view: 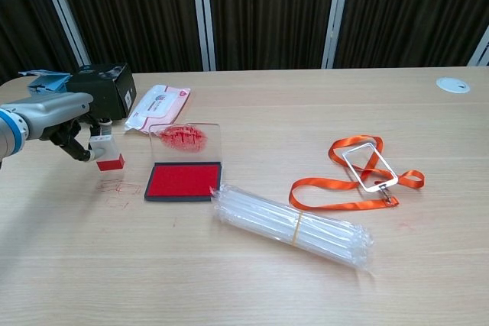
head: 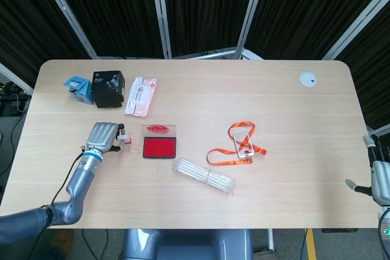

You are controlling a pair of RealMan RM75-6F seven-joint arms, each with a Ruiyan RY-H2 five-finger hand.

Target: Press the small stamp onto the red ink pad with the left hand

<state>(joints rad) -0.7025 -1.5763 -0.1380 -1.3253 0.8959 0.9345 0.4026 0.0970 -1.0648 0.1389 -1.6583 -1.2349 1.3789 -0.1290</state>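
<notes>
My left hand (head: 103, 136) (view: 55, 121) holds the small stamp (view: 107, 151) (head: 124, 137), a white block with a red inked face, lifted a little above the table. The stamp hangs left of the red ink pad (head: 159, 147) (view: 183, 180). The pad lies open in its black tray, with its clear lid (view: 183, 140) standing up at the back, smeared red. Faint red stamp marks (view: 118, 189) show on the table below the stamp. At the right edge of the head view only part of my right hand (head: 379, 181) shows, off the table; its fingers are open.
A bundle of clear plastic tubes (view: 290, 224) lies right of the pad. An orange lanyard with a badge holder (view: 368, 169) is further right. A black box (view: 99, 91), a blue box (view: 46, 91) and a wipes pack (view: 157, 104) stand at the back left. A white disc (view: 453, 85) sits far right.
</notes>
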